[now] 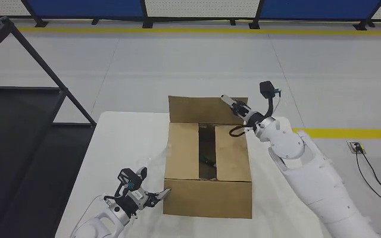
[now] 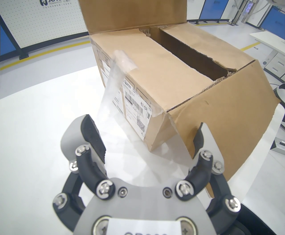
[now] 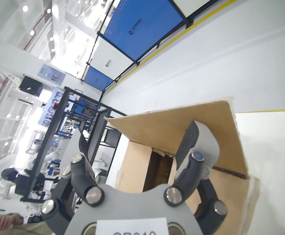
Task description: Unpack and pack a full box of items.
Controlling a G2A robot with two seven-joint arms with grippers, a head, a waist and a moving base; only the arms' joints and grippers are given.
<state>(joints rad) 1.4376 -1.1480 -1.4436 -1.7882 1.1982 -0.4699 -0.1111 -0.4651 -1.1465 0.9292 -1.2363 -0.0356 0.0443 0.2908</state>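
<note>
The brown cardboard box (image 1: 207,178) stands on the white counter (image 1: 119,154), only its far flap (image 1: 196,109) raised. The left gripper (image 2: 145,124) near the box's corner and the right gripper (image 3: 135,131) at that flap both have fingers spread. Unpacking seems barely begun.

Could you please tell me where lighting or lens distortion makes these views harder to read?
Top view: the light is even, but the gap between the flaps of the box is in deep shadow, so the contents are hard to make out. Left wrist view: the wide lens bows the table edge, and the clear tape reads as pale haze. Right wrist view: ceiling lights flare brightly.
</note>
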